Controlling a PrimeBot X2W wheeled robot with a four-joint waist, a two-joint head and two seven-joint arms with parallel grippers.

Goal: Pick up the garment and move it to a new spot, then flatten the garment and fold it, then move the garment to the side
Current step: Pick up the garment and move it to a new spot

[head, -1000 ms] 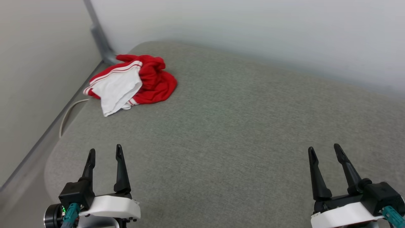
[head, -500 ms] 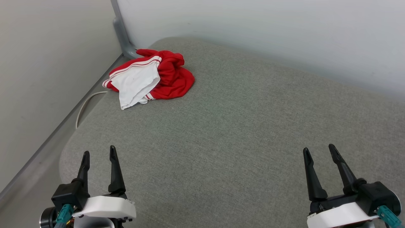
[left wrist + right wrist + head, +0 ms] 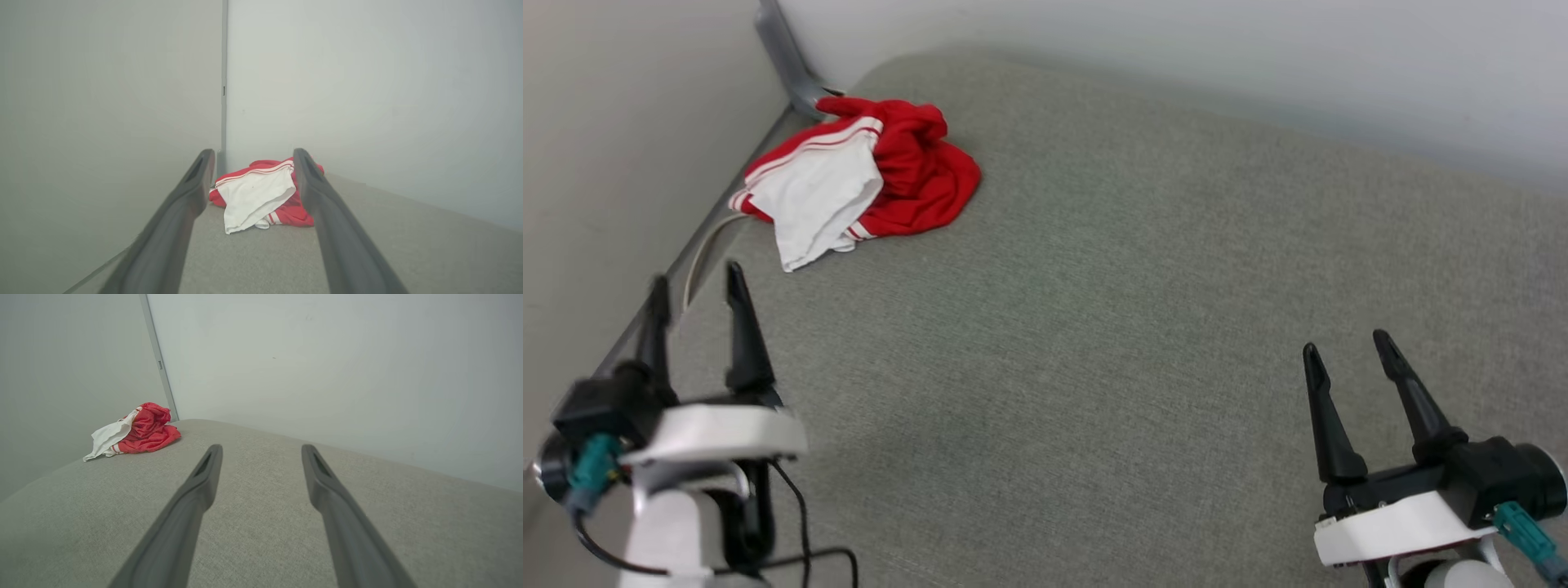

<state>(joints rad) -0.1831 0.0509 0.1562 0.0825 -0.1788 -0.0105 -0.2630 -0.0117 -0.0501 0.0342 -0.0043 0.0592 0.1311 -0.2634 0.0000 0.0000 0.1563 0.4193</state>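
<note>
The garment lies crumpled in a heap at the far left corner of the grey fabric surface, red cloth with a white sleeve and striped trim on top; its lettering is hidden. In the left wrist view the garment sits straight ahead between my fingers, some way off. My left gripper is open and empty at the left edge, short of the heap. At the lower right my right gripper is open and empty, far from the garment.
Pale walls meet in a corner right behind the garment, with a grey metal post there. A white cable runs along the surface's left edge. A black cable hangs by my left arm. The surface's middle is bare fabric.
My left gripper has risen and moved forward toward the garment, staying open. The head view has shifted, so the garment sits differently in the picture. The right gripper has barely moved.
</note>
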